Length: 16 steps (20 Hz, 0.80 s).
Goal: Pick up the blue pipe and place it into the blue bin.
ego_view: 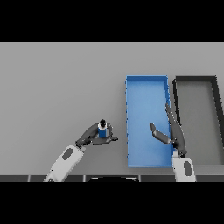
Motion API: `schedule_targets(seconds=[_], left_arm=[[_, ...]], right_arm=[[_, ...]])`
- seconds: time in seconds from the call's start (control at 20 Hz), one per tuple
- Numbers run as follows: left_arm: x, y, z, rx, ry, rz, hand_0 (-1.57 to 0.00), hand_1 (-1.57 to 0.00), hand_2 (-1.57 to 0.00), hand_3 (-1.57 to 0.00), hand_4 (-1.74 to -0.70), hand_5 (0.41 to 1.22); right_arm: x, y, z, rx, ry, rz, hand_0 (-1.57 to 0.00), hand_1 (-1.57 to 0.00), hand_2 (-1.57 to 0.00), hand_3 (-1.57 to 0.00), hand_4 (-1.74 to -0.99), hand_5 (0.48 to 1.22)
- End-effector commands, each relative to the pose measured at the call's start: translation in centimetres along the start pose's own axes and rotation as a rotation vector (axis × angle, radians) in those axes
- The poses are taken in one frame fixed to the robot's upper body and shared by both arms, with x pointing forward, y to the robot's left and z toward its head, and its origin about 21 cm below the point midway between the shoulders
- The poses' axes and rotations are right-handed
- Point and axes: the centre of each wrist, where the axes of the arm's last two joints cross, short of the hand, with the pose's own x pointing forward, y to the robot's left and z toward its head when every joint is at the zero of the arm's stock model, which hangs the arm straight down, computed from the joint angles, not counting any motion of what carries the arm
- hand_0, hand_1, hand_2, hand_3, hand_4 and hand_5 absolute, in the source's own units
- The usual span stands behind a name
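Pipe: blue pipe [103,131] upright in left robot hand [97,137], fingers curled round it, left of blue bin [129,122], not inside.
Done: grasp looks made.
Left: carry over bin wall, release.
Right robot hand [168,133]: fingers straight, idle over bin's right side.
Other: dark bin [215,109] beside it, on bench [57,87].
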Motion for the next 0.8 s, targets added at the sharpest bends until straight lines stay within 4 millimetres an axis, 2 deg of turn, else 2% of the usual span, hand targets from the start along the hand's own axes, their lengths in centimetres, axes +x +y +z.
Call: schedule_targets(seconds=[0.0,0.05,0.15,0.3,0.4,0.45,0.75], left_arm=[[0.1,-0.1,0.0,-0.008,-0.002,0.000,-0.95,-1.05,-1.12,-1.12,-1.54,1.022],[0.2,-0.3,0.0,-0.013,-0.007,-0.007,-1.07,-1.15,-1.21,-1.19,-1.58,1.062],[0.5,-0.6,0.2,-0.012,-0.030,-0.025,-1.25,-1.30,-1.34,-1.33,-1.53,1.119],[0.9,-1.1,0.0,0.004,-0.085,-0.034,-1.41,-1.43,-1.45,-1.45,-1.49,1.169],[1.5,-0.7,-0.3,0.019,-0.126,-0.047,-1.47,-1.48,-1.50,-1.49,-1.48,1.188],[2.1,-1.1,-0.4,0.022,-0.158,-0.043,-1.49,-1.50,-1.51,-1.51,-1.47,1.194],[6.6,-1.3,-1.7,-0.029,-0.264,-0.045,-1.55,-1.55,-1.56,-1.55,-1.47,1.214]], right_arm=[[0.0,0.1,0.3,0.005,-0.002,-0.002,0.00,0.00,0.00,0.00,-1.227,0.660],[0.2,-0.1,0.3,0.005,-0.008,-0.009,0.00,0.00,0.00,0.00,-1.233,0.660],[-0.1,0.1,0.1,0.006,0.015,-0.015,0.00,0.00,0.00,0.00,-1.224,0.651],[0.1,0.1,-0.3,0.003,0.010,-0.019,0.00,0.00,0.00,0.00,-1.220,0.635],[0.0,0.0,-0.5,0.002,0.015,-0.030,0.00,0.00,0.00,0.00,-1.219,0.628],[-0.1,0.2,-0.5,0.008,0.012,-0.035,0.00,0.00,0.00,0.00,-1.225,0.630],[0.1,0.2,0.0,0.009,0.006,0.009,0.00,0.00,0.00,0.00,-1.194,0.642]])
